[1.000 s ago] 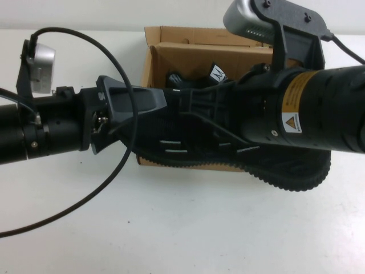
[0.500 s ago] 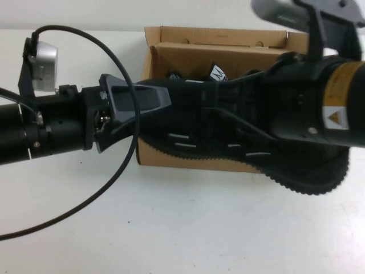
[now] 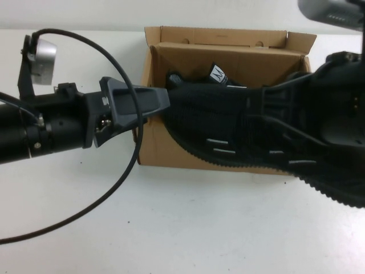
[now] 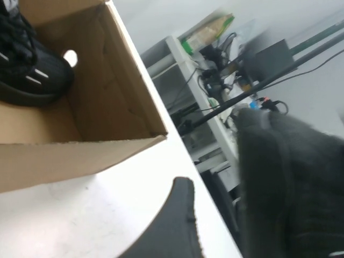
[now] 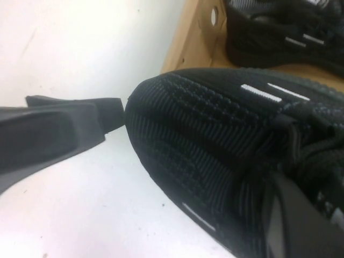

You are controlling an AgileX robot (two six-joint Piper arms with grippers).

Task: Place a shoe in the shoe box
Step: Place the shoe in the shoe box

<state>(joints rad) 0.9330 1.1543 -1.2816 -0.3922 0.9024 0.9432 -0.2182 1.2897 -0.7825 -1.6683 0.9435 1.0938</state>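
Note:
A black mesh shoe (image 3: 217, 120) with white dashes hangs just above the open brown shoe box (image 3: 228, 35), its toe pointing left. My right gripper (image 3: 274, 114) is shut on its collar, with one finger (image 5: 290, 215) pressed against the laces. My left gripper (image 3: 162, 100) is open at the toe tip, and the toe (image 4: 290, 161) lies just beyond its fingertips, out of its jaws. An identical second shoe (image 3: 217, 74) lies inside the box and shows in the left wrist view (image 4: 27, 70) and in the right wrist view (image 5: 279, 32).
The box's flap lid (image 3: 188, 34) stands open at the back. The box wall (image 4: 107, 107) has a small round hole. White table (image 3: 188, 228) spreads in front of the box. A black cable (image 3: 122, 171) loops from my left arm over the table.
My right gripper has carried the shoe to the right, so its toe has slid out to the left gripper's tips. The left arm has barely moved.

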